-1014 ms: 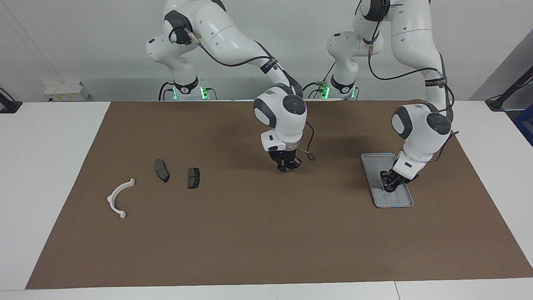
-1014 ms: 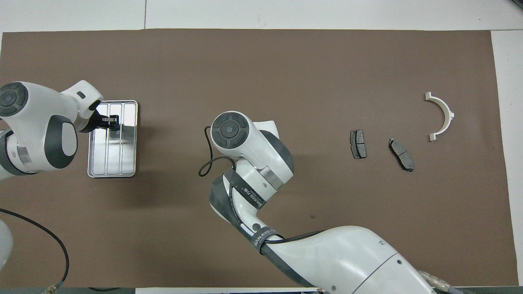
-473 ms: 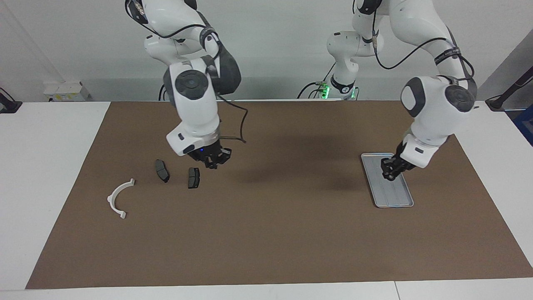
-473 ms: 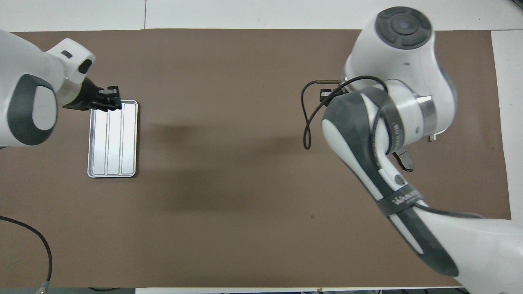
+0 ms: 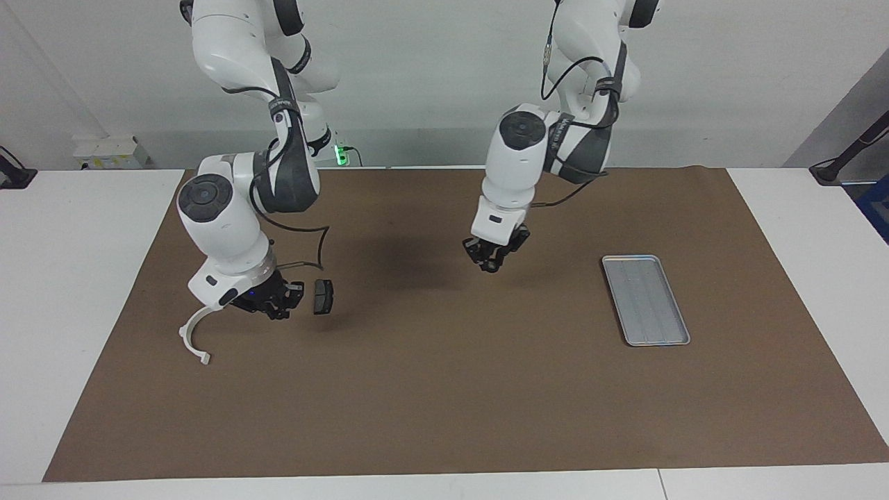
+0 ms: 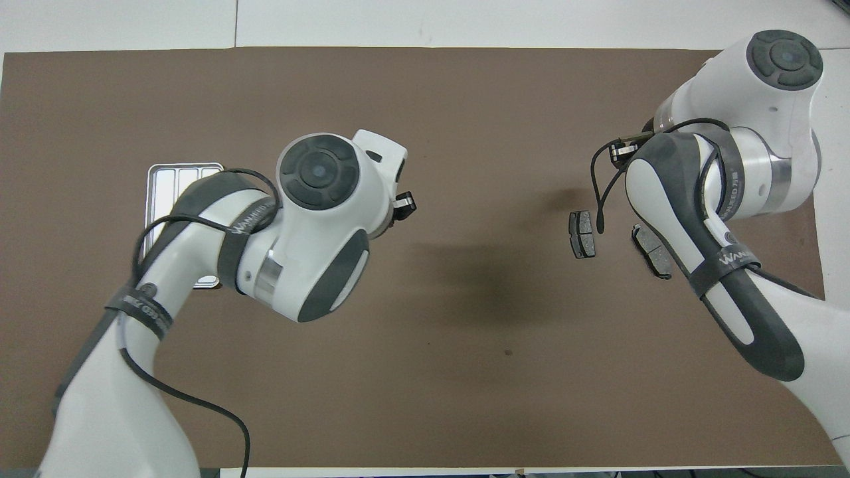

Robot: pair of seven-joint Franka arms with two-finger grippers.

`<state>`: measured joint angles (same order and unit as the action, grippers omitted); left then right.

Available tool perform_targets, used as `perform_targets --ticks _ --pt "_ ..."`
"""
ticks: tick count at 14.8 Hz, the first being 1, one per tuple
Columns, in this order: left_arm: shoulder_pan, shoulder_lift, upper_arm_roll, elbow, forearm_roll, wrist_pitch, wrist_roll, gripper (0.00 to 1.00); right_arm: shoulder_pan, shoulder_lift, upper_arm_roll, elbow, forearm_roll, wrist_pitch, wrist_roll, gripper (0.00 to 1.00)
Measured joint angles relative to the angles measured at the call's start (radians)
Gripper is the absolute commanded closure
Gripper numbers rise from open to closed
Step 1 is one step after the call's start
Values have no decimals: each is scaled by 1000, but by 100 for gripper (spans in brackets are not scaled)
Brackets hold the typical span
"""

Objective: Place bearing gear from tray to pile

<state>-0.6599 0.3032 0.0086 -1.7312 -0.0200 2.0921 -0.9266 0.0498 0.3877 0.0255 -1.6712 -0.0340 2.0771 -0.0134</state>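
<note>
facing: white bracket (image 5: 195, 334) shows, tray (image 5: 646, 300) bare | overhead: arm hides bracket | left tool (image 5: 492, 258) grip unclear | right tool (image 5: 275, 303) pinched closed

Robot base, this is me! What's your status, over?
Left gripper over mid-mat, shut on bearing gear. Right gripper shut, raised at the pile. Tray bare. Right gripper crowds the drop spot.
</note>
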Motion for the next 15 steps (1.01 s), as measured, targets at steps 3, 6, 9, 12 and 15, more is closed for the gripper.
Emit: perform_targets --ticks 3,6,9,12,15 --pt "-50 75 1 -30 38 118 -89 100 -20 25 -1 -55 0 111 -57 100" --pt "-50 121 12 -56 63 199 -96 100 -54 80 -1 -64 0 207 -114 100" --pt "-50 128 20 -86 74 238 -96 100 -78 132 -1 -64 0 277 -146 100" --pt "-50 128 21 -114 80 272 -96 100 -79 136 2 -62 0 282 -147 100" --pt "-50 128 21 -131 82 293 -96 5 -79 137 3 -63 0 282 -147 0"
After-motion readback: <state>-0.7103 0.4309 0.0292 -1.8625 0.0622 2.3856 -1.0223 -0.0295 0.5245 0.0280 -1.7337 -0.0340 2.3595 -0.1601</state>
